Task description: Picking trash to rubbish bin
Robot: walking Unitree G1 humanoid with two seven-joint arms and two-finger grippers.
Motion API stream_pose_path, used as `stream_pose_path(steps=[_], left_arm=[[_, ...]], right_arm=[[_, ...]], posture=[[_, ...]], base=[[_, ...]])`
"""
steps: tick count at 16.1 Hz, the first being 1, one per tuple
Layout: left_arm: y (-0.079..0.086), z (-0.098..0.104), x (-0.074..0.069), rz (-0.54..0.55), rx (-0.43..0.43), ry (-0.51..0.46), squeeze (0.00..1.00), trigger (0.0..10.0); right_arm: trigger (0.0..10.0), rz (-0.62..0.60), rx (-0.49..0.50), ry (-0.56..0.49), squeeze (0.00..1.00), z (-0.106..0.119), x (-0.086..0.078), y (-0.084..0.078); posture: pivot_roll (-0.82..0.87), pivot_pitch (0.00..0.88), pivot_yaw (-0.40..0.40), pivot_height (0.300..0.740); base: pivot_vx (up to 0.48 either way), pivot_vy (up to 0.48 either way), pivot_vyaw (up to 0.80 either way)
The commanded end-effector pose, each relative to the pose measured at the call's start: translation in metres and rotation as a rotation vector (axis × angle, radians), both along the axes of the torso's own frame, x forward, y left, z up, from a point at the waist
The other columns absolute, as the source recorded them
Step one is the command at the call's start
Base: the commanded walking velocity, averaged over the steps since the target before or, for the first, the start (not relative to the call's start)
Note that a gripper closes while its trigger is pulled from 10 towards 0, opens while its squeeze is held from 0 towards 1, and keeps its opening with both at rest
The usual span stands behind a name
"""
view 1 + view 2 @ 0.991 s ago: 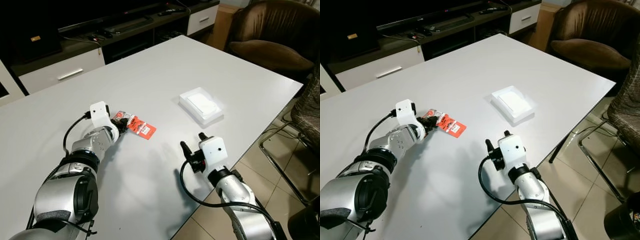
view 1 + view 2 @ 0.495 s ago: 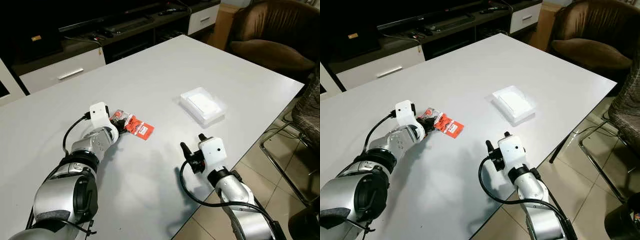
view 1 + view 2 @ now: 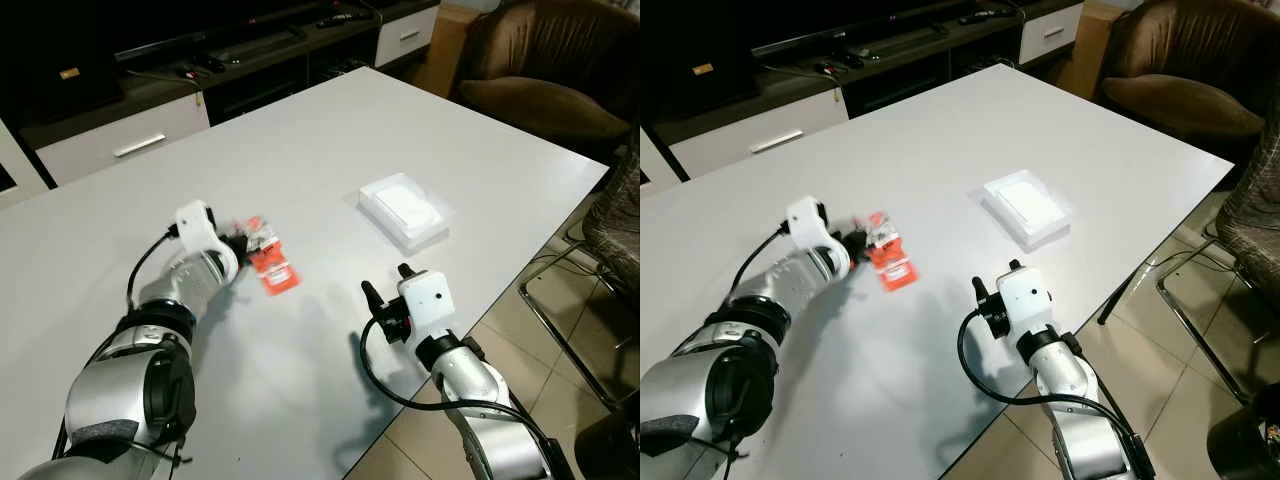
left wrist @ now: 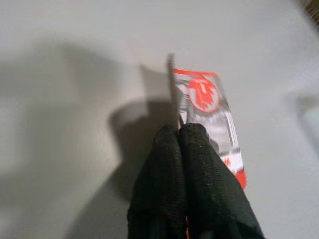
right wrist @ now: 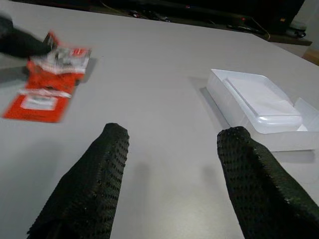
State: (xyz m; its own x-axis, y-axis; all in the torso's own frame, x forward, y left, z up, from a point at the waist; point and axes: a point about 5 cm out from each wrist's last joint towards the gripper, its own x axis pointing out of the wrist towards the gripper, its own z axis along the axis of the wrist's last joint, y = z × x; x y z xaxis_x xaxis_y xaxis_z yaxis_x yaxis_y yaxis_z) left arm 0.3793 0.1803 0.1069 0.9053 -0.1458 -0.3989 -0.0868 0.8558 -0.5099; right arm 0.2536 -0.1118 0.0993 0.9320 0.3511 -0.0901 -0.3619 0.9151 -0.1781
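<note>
Red and silver, the wrapper (image 3: 266, 258) lies on the white bench (image 3: 330, 130), toward the robot's left side. In the left eye view the left pincer (image 3: 238, 246) reaches across the bench and meets the wrapper at its near end, fingers pressed together on it. A clear plastic tray (image 3: 404, 209) sits well apart, toward the right edge of the bench. The right pincer (image 3: 384, 289) hovers by the front edge of the bench, near the tray but not touching it. A brown armchair (image 3: 545, 75) stands beyond the far right corner, and a dark media unit (image 3: 180, 75) runs along the back.

The right eye view shows the same layout: wrapper (image 3: 886, 253), tray (image 3: 1025, 207), right pincer (image 3: 995, 283).

From the left wrist, the two black fingers (image 4: 192, 169) are closed tight together, nipping the edge of the wrapper (image 4: 209, 112), whose far part tilts up off the bench.

From the right wrist, the fingers (image 5: 94, 179) stand wide apart with nothing between them; the wrapper (image 5: 50, 79) lies ahead on one side and the tray (image 5: 259, 107) on the other.
</note>
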Motion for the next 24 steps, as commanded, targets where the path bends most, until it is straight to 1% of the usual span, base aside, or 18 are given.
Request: stream_pose_path(steps=[1, 3, 5, 7, 8, 9, 10, 11, 12, 13, 14, 15, 17, 18, 19, 21, 23, 24], left_arm=[[0.008, 0.013, 0.002, 0.01, -0.081, -0.051, 0.0, 0.0], [0.018, 0.017, -0.001, 0.024, -0.118, -0.077, 0.0, 0.0], [0.039, 0.025, -0.017, 0.05, -0.102, -0.123, 0.0, 0.0], [0.051, 0.031, -0.033, 0.081, -0.058, -0.142, 0.0, 0.0], [0.054, 0.034, -0.04, 0.087, -0.05, -0.147, 0.0, 0.0], [0.058, 0.042, -0.05, 0.08, 0.016, -0.165, 0.0, 0.0], [0.059, 0.047, -0.055, 0.079, 0.049, -0.179, 0.0, 0.0], [0.061, 0.053, -0.061, 0.091, 0.069, -0.193, 0.0, 0.0], [0.061, 0.053, -0.061, 0.091, 0.069, -0.193, 0.0, 0.0], [0.066, 0.067, -0.07, 0.113, 0.09, -0.216, 0.0, 0.0], [0.066, 0.071, -0.074, 0.117, 0.101, -0.22, 0.0, 0.0], [0.065, 0.078, -0.081, 0.106, 0.118, -0.225, 0.0, 0.0], [0.063, 0.081, -0.086, 0.099, 0.128, -0.228, 0.0, 0.0], [0.062, 0.082, -0.089, 0.106, 0.111, -0.221, 0.0, 0.0], [0.061, 0.082, -0.091, 0.107, 0.105, -0.215, 0.0, 0.0], [0.059, 0.083, -0.094, 0.099, 0.106, -0.199, 0.0, 0.0], [0.058, 0.083, -0.093, 0.093, 0.104, -0.197, 0.0, 0.0], [0.055, 0.086, -0.092, 0.079, 0.098, -0.197, 0.0, 0.0]], right_arm=[[10.0, -0.011, 0.004, -0.019, 0.0, 0.004, 0.006, -0.002], [10.0, -0.013, 0.011, -0.026, 0.0, 0.005, 0.008, -0.001], [10.0, -0.018, 0.014, -0.039, 0.0, 0.008, 0.015, -0.003], [10.0, -0.021, 0.006, -0.036, 0.0, 0.006, 0.025, -0.004], [10.0, -0.02, -0.002, -0.037, 0.0, 0.006, 0.033, -0.004], [10.0, -0.04, -0.045, -0.029, 0.0, 0.006, 0.052, -0.008], [10.0, -0.043, -0.039, -0.012, 0.0, 0.007, 0.064, -0.01], [10.0, -0.057, -0.043, 0.001, 1.0, 0.008, 0.076, -0.014], [10.0, -0.057, -0.043, 0.001, 1.0, 0.008, 0.076, -0.014], [10.0, -0.06, -0.064, 0.007, 1.0, 0.018, 0.102, -0.018], [10.0, -0.06, -0.086, 0.001, 1.0, 0.023, 0.109, -0.019], [10.0, -0.077, -0.141, 0.005, 1.0, 0.031, 0.123, -0.026], [10.0, -0.104, -0.184, 0.028, 1.0, 0.034, 0.129, -0.034], [10.0, -0.13, -0.234, 0.064, 1.0, 0.03, 0.131, -0.044], [10.0, -0.135, -0.246, 0.074, 1.0, 0.028, 0.131, -0.046], [10.0, -0.125, -0.284, 0.126, 1.0, 0.019, 0.129, -0.053], [10.0, -0.131, -0.307, 0.152, 1.0, 0.014, 0.127, -0.058], [10.0, -0.126, -0.318, 0.186, 1.0, 0.01, 0.126, -0.061]], posture=[[-0.07, 0.0, 0.015, 0.74], [-0.07, 0.0, 0.01, 0.74], [-0.05, 0.0, -0.002, 0.74], [-0.04, 0.0, -0.002, 0.74], [-0.03, 0.0, -0.002, 0.74], [-0.02, 0.0, -0.006, 0.74], [-0.01, 0.0, -0.01, 0.74], [0.01, 0.004, -0.019, 0.74], [0.01, 0.004, -0.019, 0.74], [0.04, 0.023, -0.025, 0.74], [0.04, 0.023, -0.025, 0.74], [0.07, 0.029, -0.037, 0.74], [0.08, 0.033, -0.045, 0.74], [0.08, 0.034, -0.044, 0.74], [0.08, 0.037, -0.044, 0.74], [0.07, 0.036, -0.041, 0.74], [0.07, 0.037, -0.038, 0.74], [0.07, 0.038, -0.032, 0.74]], base=[[0.0, 0.0, 0.0], [0.0, 0.0, 0.0], [0.0, 0.0, 0.0], [0.0, 0.0, 0.0], [0.0, 0.0, 0.0], [0.0, 0.0, 0.0], [0.0, 0.0, 0.0], [0.0, 0.0, 0.0], [0.0, 0.0, 0.0], [0.0, 0.0, 0.0], [0.0, 0.0, 0.0], [0.0, 0.0, 0.0], [0.0, 0.0, 0.0], [0.0, 0.0, 0.0], [0.0, 0.0, 0.0], [0.0, 0.0, 0.0], [0.0, 0.0, 0.0], [0.0, 0.0, 0.0]])
